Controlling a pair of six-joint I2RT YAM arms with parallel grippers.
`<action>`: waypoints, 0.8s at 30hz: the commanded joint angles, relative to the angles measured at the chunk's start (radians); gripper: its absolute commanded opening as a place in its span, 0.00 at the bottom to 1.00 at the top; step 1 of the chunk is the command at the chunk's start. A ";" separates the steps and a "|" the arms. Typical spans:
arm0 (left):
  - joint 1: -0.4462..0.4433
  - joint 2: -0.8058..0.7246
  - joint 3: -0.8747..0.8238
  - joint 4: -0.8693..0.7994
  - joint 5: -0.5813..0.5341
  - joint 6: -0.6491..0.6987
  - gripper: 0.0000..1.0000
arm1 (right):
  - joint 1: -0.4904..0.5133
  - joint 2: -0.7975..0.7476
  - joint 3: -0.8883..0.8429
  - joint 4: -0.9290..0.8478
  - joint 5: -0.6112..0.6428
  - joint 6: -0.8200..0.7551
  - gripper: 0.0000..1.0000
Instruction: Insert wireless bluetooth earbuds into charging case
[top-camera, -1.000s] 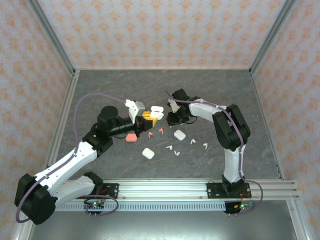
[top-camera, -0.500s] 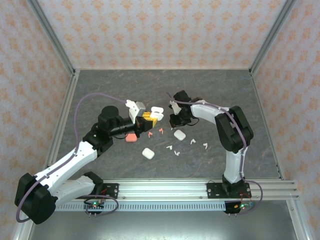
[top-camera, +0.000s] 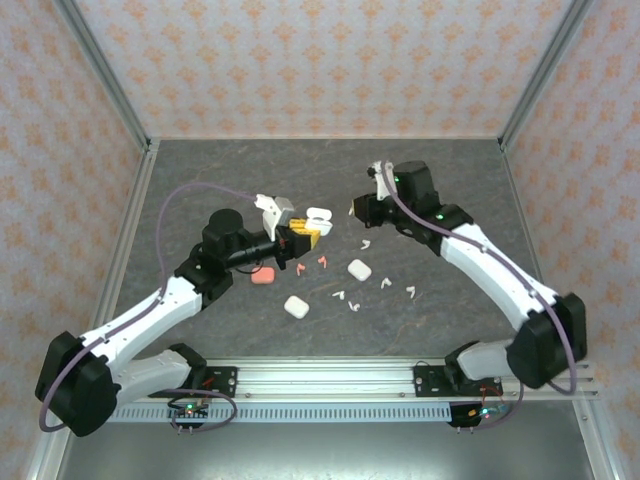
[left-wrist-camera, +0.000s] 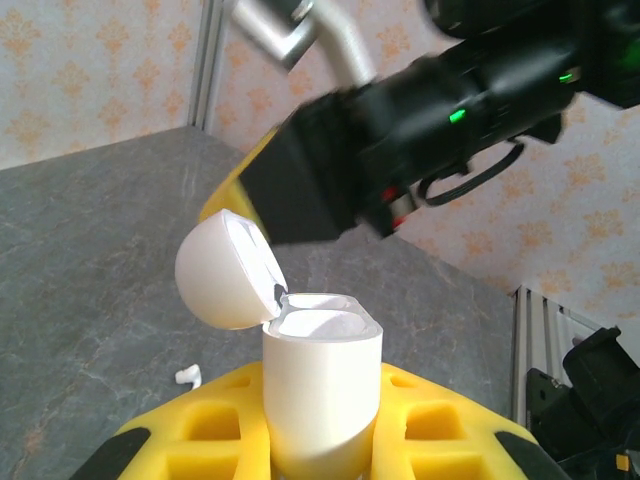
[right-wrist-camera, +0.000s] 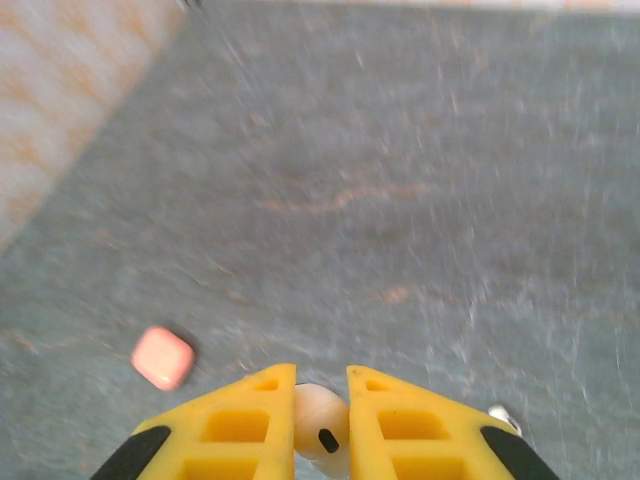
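My left gripper (top-camera: 303, 234) is shut on a white charging case (left-wrist-camera: 322, 390), held upright with its lid (left-wrist-camera: 225, 270) flipped open to the left. My right gripper (top-camera: 358, 208) hangs above the table just right of that case. Its yellow fingers (right-wrist-camera: 245, 425) are shut on a white earbud (right-wrist-camera: 322, 428). Loose white earbuds lie on the table (top-camera: 365, 243) (top-camera: 384, 284) (top-camera: 409, 292). Two more white earbuds (top-camera: 345, 300) and two pink earbuds (top-camera: 322, 261) (top-camera: 300, 268) lie below the held case.
Two closed white cases (top-camera: 359, 269) (top-camera: 296, 307) and a pink case (top-camera: 262, 275) (right-wrist-camera: 162, 357) lie on the grey table (top-camera: 200, 180). The right arm (left-wrist-camera: 430, 110) looms close behind the held case. Patterned walls and metal rails enclose the table.
My right gripper closed on a white earbud, then rose off the table as the arm swung out to the right. The left gripper with the open case barely shifted.
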 joint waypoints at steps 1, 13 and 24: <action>-0.015 0.014 0.042 0.088 -0.006 -0.029 0.00 | 0.001 -0.099 -0.045 0.109 -0.042 0.023 0.16; -0.043 0.073 0.074 0.140 -0.007 -0.044 0.00 | 0.101 -0.256 -0.092 0.304 -0.066 0.035 0.16; -0.046 0.076 0.076 0.139 -0.017 -0.043 0.00 | 0.183 -0.211 -0.107 0.329 -0.057 0.033 0.16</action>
